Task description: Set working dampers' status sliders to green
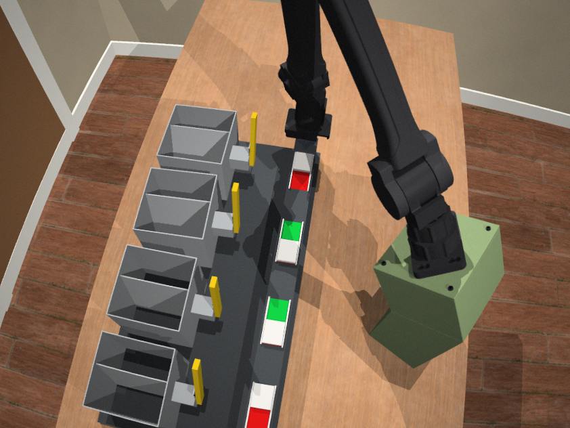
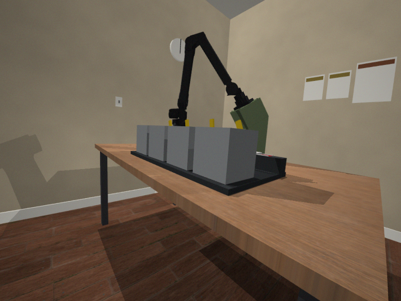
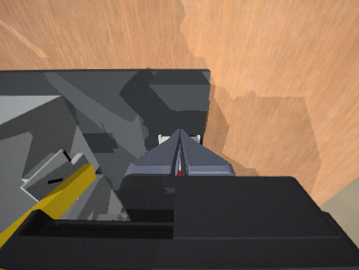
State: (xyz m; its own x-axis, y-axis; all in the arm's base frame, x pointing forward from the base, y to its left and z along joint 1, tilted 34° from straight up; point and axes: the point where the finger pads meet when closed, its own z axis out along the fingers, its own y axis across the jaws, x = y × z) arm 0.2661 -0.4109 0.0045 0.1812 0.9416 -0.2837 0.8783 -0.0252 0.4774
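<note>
- Top view is showing the far slider's cover (image 1: pixel 303 162) (image 3: pixel 165 138) sitting toward the far end, with red exposed nearer; the closed gripper (image 1: pixel 306 145) (image 2: pixel 179 122) (image 3: pixel 179 134) is standing at it, fingers pressed together, pinching nothing.
- Those narrow tips are offering little contact, so a poorly centred or high push could be skidding over the cover, probably leaving it partway.
- Too low a push could be catching the black base (image 1: pixel 271 278) (image 2: pixel 228 191) (image 3: pixel 184 91) instead, dragging or jamming things.
- Behind the sliders, the far damper (image 1: pixel 198 164) (image 2: pixel 141 139) is standing left of its slider, its yellow lever (image 1: pixel 253 140) (image 2: pixel 170 123) (image 3: pixel 73 192) rising nearby; a leftward swing could be knocking it.
- Second cover (image 1: pixel 288 250) and third cover (image 1: pixel 273 332) are showing green; overshooting nearward could be disturbing the second.
- Near cover (image 1: pixel 260 396) is leaving red visible, fitting only if that damper is faulty.
- Looks aren't proving any blade sound, so a wrong verdict could be spoiling the result even with a clean push.
</note>
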